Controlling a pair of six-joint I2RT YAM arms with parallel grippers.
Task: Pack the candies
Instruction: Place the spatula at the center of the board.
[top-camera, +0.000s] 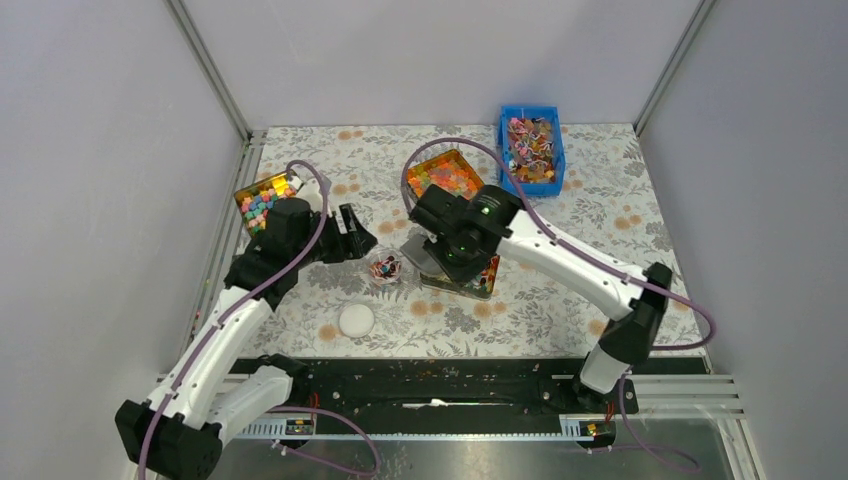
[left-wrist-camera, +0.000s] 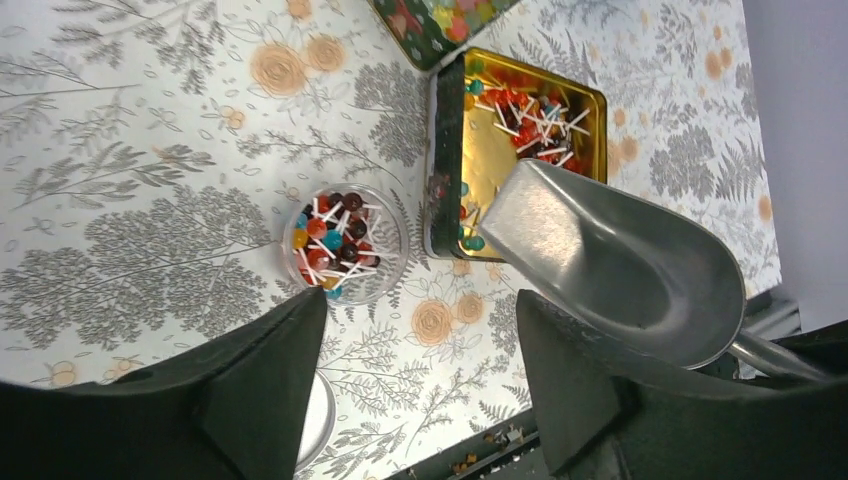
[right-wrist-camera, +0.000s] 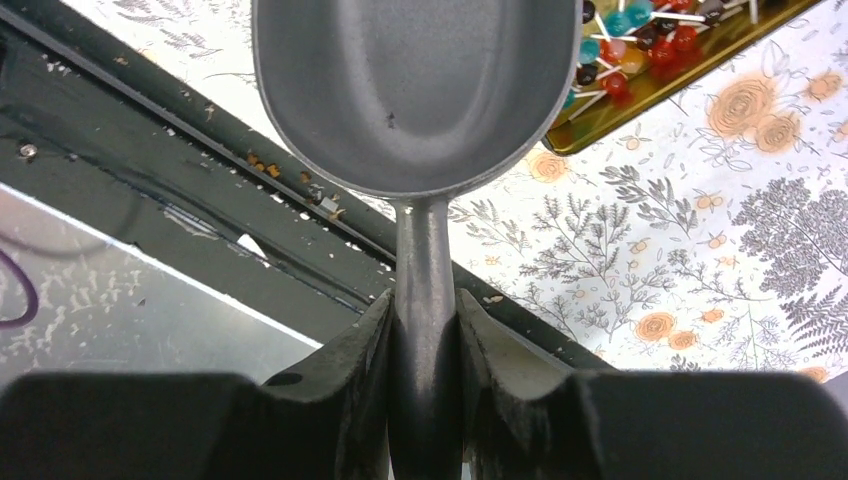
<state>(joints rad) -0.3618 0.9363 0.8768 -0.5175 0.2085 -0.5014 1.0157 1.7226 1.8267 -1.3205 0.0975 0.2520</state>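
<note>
Nearest to me, beyond the arm bases, a white lid (top-camera: 356, 320) lies flat on the flower-patterned table (top-camera: 560, 300), off its container. Just past it stands a small clear cup (left-wrist-camera: 397, 228), upright and uncovered, already holding a heap of the candies (left-wrist-camera: 335, 240).

The left gripper (left-wrist-camera: 420, 312) hangs to the left of the cup with its jaws spread wide and nothing between them. The cup is ahead of the fingers, not inside them.

To the right, the right gripper (right-wrist-camera: 425, 310) is clamped on the handle of a metal scoop (right-wrist-camera: 415, 90). The bowl looks empty. It hovers above a gold tin (left-wrist-camera: 490, 170) that sits just beside the cup, with more candies bunched at its far end.

Furthest away, a blue bin (top-camera: 504, 150) holds another mixed pile.

My worries from here:
- The scoop mouth looks wider than the cup, so a tipped load could spill onto the table.
- Nothing braces the cup, so a nudge from the scoop or a left finger might topple it.
- The cup looks well filled, and more candies may stop the lid seating.
- The tin's raised wall could catch the scoop's edge and flick sweets out.
</note>
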